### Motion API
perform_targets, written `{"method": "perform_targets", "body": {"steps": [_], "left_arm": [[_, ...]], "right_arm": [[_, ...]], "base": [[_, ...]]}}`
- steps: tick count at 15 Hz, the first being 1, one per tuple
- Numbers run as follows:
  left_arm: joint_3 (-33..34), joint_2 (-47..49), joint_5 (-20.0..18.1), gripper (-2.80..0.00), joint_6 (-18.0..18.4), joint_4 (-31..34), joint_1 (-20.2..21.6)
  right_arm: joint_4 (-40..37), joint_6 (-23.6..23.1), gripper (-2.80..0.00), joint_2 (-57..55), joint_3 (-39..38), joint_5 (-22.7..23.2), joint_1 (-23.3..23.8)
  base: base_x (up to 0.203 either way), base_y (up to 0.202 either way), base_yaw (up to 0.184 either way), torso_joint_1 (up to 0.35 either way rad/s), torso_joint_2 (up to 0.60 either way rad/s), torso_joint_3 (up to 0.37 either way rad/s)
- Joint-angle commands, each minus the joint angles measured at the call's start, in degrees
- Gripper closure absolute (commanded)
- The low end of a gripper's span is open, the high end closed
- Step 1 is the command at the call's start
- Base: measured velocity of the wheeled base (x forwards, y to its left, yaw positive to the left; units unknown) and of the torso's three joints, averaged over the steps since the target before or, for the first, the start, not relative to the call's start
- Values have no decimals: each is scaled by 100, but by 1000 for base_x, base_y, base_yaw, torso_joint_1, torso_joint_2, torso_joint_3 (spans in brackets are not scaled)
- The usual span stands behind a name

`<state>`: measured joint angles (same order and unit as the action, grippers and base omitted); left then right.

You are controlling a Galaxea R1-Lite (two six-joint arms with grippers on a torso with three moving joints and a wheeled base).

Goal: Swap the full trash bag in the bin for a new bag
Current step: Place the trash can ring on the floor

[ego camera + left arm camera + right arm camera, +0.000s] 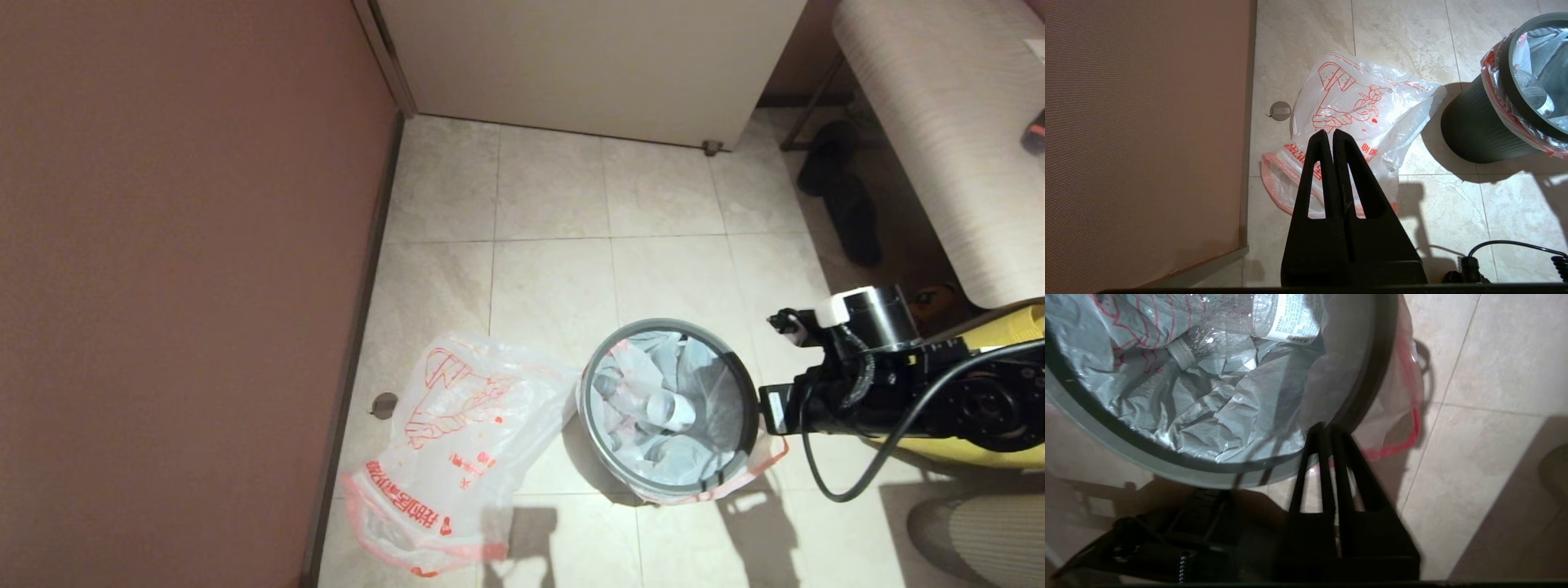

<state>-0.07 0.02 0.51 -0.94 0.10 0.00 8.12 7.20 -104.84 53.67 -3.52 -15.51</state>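
While the head view crops the arms:
Right gripper (1329, 430): clenched, empty, over bin (739, 384) rim.
Left gripper (1329, 136): clenched above new bag (453, 433) on floor.
Full trash bag (694, 441): lines bin; contents partly hidden.

Beige tile floor (555, 286) under me, reddish-brown wall (180, 269) on my left with a small round metal disc (384, 405) set in the floor beside it. White door (588, 65) up ahead, and dark slippers (845, 200) under a pale bench (947, 139) on my right.
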Motion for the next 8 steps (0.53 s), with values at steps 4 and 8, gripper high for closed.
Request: {"method": "perform_targets", "body": {"steps": [4, 8], "left_arm": [[-1, -2, 2, 0, -3, -1, 0], [-1, -2, 2, 0, -3, -1, 0]], "right_arm": [[1107, -174, -280, -1089, 110, -646, -188], [1231, -269, -280, -1102, 281, -773, -93]], "base": [[0, 0, 0, 0, 0, 0], [0, 0, 0, 0, 0, 0]]}}
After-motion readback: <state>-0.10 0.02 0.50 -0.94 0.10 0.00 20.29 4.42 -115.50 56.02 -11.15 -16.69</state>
